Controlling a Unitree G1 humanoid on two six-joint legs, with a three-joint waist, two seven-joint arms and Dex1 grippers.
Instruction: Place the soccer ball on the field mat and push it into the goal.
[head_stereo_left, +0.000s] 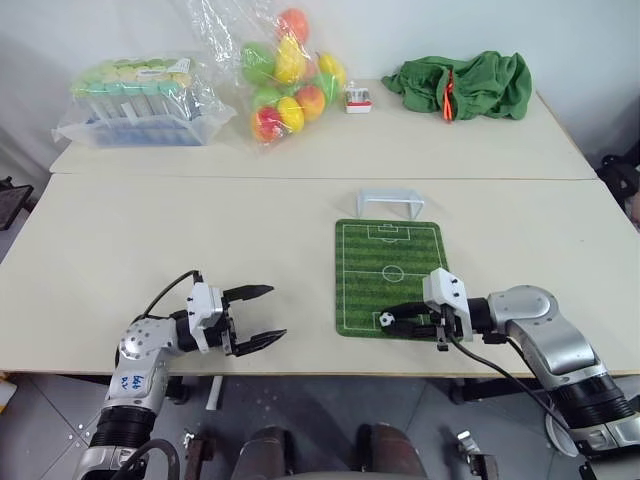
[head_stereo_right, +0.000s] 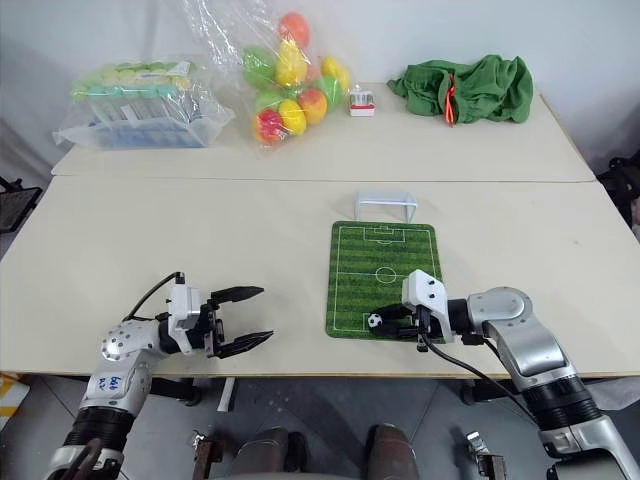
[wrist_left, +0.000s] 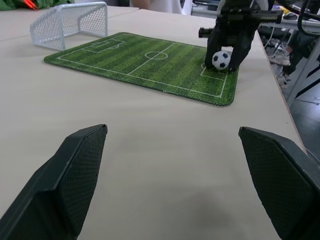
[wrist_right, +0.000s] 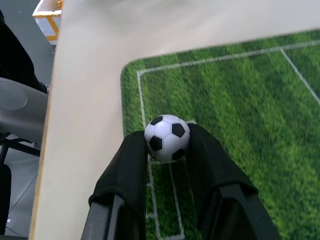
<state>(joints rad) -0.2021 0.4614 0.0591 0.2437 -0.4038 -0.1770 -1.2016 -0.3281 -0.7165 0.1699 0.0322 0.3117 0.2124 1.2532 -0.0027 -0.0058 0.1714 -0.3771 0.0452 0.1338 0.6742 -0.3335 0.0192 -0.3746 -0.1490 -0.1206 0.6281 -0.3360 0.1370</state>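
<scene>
Tiny b/w soccer ball (wrist_right: 167, 137) at near end of striped field mat (head_stereo_left: 390, 255); white goal (head_stereo_left: 389, 203) upright just past far end.

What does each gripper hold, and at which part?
The right gripper holds the soccer ball by its two sides, between its fingertips, low over the near end of the mat. The left gripper is open and holds nothing.

Arms: silver-grey shells, black joints, black cables.
Wrists: white housings.
Left forearm (head_stereo_left: 133, 383): blue handwritten marks (unreadable).
Fingers (head_stereo_left: 258, 342): black, textured.
</scene>
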